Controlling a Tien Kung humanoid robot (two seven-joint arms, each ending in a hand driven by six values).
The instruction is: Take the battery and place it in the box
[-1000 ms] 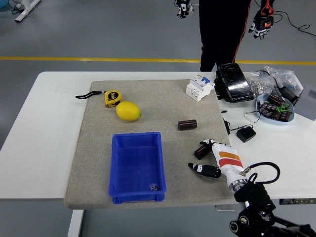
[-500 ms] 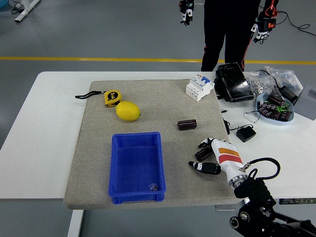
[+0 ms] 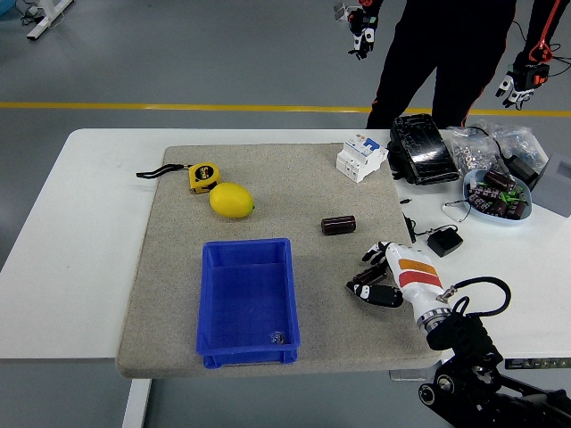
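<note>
The battery [image 3: 338, 225] lay on its side on the mat, just beyond the right hand [image 3: 379, 278], whose fingers were curled around another battery. Being round, it looked likely to roll away from a clumsy touch, further from the box [image 3: 248, 301].

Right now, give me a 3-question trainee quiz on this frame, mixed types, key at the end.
1. True or false: the battery lies inside the blue box.
2. The right hand is: A) over the lemon B) low on the mat, right of the box C) on the tape measure.
3. Fill in: the lemon lies just ____ the tape measure.

Key: 1 false. 2 B. 3 below.
</note>
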